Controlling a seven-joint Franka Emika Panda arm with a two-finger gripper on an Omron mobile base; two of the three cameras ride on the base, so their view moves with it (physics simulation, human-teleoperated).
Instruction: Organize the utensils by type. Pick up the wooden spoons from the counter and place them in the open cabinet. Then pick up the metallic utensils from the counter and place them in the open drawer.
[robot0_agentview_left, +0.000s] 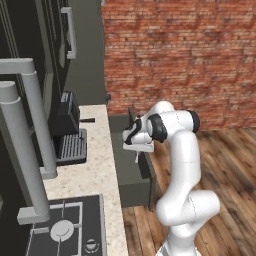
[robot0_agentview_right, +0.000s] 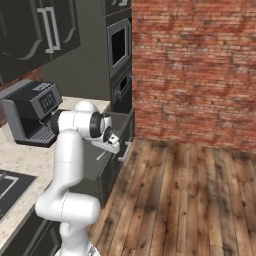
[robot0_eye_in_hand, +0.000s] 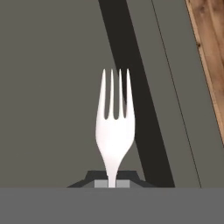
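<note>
My gripper (robot0_eye_in_hand: 112, 183) is shut on the handle of the small white fork (robot0_eye_in_hand: 114, 131), whose tines point away from the hand. The fork hangs over the flat grey bottom of the open drawer (robot0_eye_in_hand: 48, 109). In the left base view the gripper (robot0_agentview_left: 138, 149) hovers above the pulled-out drawer (robot0_agentview_left: 131, 175) beside the beige counter (robot0_agentview_left: 97, 170), and the fork (robot0_agentview_left: 136, 158) points down from it. From the right the gripper (robot0_agentview_right: 111, 143) is above the drawer (robot0_agentview_right: 112, 165). The wooden spoons are out of view.
A dark coffee machine (robot0_agentview_left: 67, 120) (robot0_agentview_right: 32, 112) stands on the counter near the wall, with a short dark thing (robot0_agentview_left: 88, 120) lying beside it. A stove top (robot0_agentview_left: 65, 230) is at the near end. Tall oven units (robot0_agentview_right: 120, 55) and a brick wall (robot0_agentview_left: 180, 55) close the far side.
</note>
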